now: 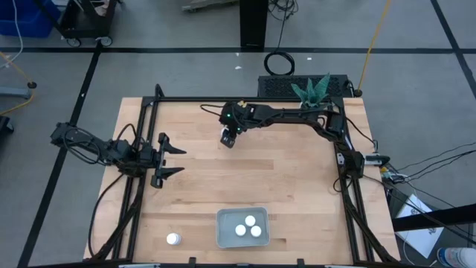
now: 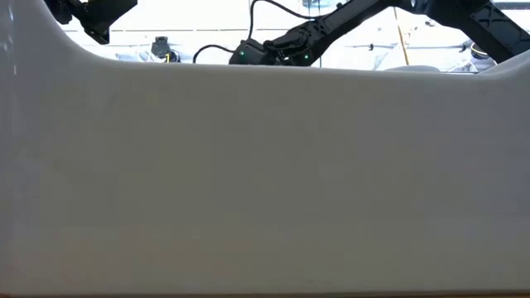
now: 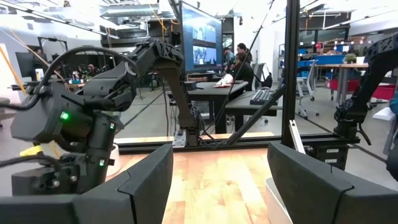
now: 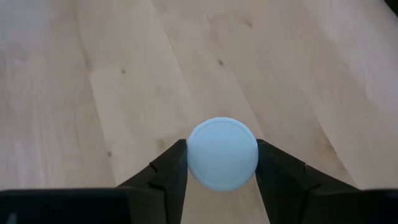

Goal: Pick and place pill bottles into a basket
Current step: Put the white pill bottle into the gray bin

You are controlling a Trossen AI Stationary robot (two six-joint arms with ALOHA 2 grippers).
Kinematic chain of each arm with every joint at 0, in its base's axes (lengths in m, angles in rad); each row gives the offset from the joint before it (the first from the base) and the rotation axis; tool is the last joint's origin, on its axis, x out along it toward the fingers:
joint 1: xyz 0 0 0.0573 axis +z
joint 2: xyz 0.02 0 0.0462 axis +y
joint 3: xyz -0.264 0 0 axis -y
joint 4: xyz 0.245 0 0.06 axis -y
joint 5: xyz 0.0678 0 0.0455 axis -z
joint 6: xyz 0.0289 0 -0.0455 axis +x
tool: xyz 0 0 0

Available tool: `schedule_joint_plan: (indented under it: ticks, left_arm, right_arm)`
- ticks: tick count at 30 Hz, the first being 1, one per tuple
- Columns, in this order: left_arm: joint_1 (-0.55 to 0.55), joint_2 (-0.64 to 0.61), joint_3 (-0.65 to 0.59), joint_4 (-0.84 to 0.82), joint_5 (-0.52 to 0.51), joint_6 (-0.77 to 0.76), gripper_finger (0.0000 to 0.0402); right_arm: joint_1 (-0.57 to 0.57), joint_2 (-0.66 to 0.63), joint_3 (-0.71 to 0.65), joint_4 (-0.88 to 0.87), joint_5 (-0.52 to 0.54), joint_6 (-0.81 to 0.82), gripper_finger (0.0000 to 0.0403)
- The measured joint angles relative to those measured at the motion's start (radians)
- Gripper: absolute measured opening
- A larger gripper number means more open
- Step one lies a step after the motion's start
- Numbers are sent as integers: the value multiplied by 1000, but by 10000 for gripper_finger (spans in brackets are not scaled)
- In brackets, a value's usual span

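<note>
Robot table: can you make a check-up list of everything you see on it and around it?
Surface: wooden table, bare in the middle.
Job's things: three pill bottles in the basket; one loose bottle beside it; one held bottle.
Clutter: green plant at the far edge.
Grippers: right gripper closed on the held bottle; left gripper open, empty.
Cables: coiled cable on the floor.
Surroundings: desks, monitors, a seated person.
</note>
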Motion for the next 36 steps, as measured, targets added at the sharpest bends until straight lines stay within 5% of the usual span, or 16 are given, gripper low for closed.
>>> schedule_joint_plan:
  ticks: [11,22,36]
  left_arm:
    - [0,1,-1,-2,-27,-5,269]
    - [0,1,-1,0,-51,-27,269]
    - [0,1,-1,-6,-49,-71,269]
  right_arm:
    - [20,-104,0,-25,4,-15,149]
    - [49,-350,0,-89,0,1,149]
    - [334,-605,-1,-242,127,-24,149]
